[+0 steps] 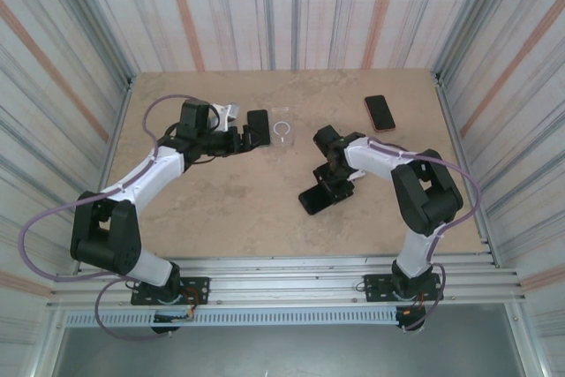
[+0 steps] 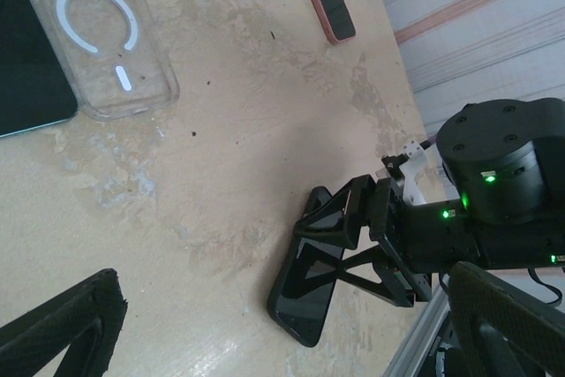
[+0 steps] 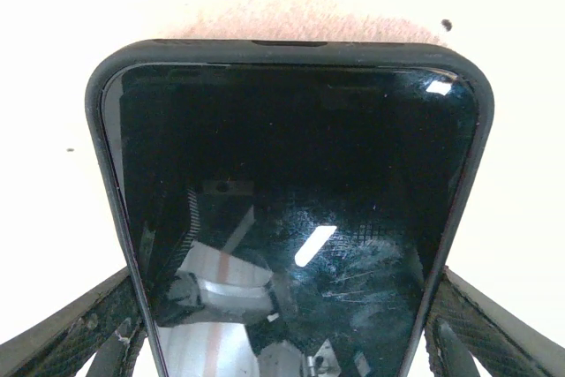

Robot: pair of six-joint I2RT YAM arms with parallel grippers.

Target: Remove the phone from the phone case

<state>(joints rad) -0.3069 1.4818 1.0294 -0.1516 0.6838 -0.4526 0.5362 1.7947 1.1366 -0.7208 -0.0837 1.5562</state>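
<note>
Clamping the black-cased phone at mid-table, the right gripper shows from above. Left wrist view: the left gripper gapes empty, with a clear case lying beyond it. Right wrist view: fingers pinch the phone's edges.

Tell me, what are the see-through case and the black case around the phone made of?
The see-through case looks like clear glossy plastic, since the table shows right through it. The black case looks like dull, rubbery stuff, maybe silicone, because its rim does not shine. The phone screen inside it looks like glass: shiny, with reflections.
</note>
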